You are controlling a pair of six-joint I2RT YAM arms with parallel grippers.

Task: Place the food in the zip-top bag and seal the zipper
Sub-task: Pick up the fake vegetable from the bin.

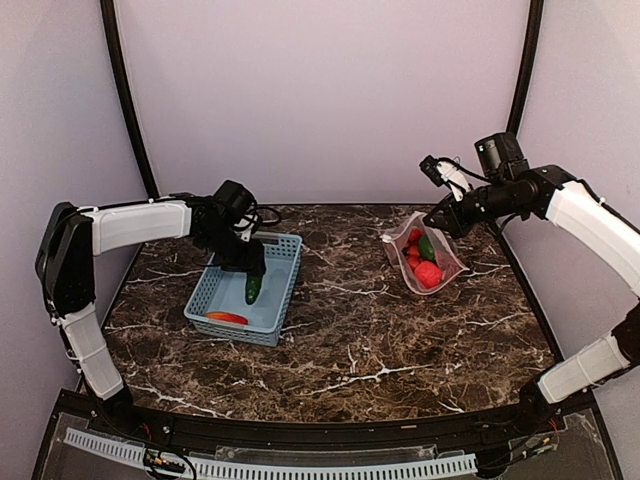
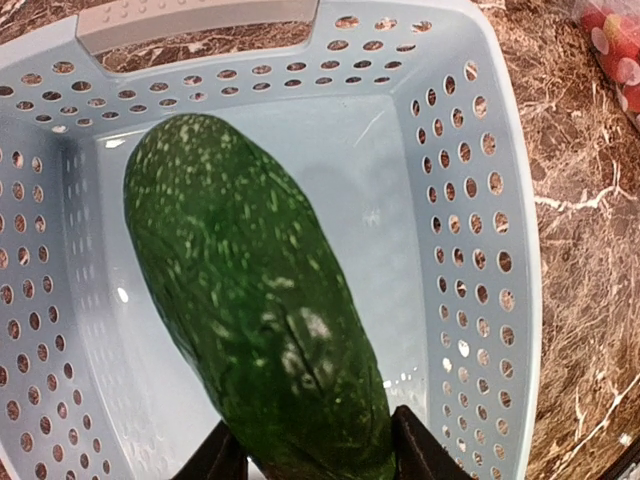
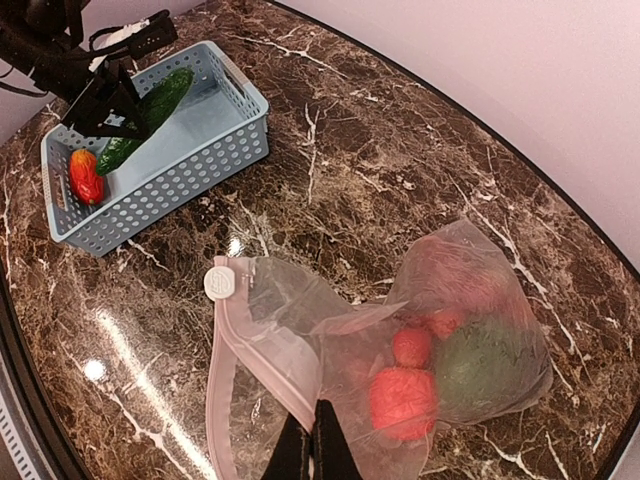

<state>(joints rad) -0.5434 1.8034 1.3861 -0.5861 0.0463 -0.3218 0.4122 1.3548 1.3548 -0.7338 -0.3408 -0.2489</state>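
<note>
My left gripper (image 1: 251, 272) is shut on the green cucumber (image 1: 253, 289) and holds it over the light blue basket (image 1: 282, 301); it fills the left wrist view (image 2: 260, 320) between my fingers (image 2: 420, 448). An orange-red pepper (image 1: 227, 318) lies in the basket's near end. My right gripper (image 1: 437, 216) is shut on the mouth edge of the clear zip-top bag (image 3: 300, 330) and holds it up and open. The pale pink zipper strip (image 3: 222, 400) has a white slider (image 3: 219, 281). Red fruits (image 3: 402, 400) and a green avocado (image 3: 485, 368) lie inside the bag.
The basket (image 3: 190, 160) stands left of centre on the dark marble table (image 1: 380, 330). The bag (image 1: 425, 255) sits at the back right. Black frame posts rise at the back corners, with pale walls behind. The table's near edge has a black rail.
</note>
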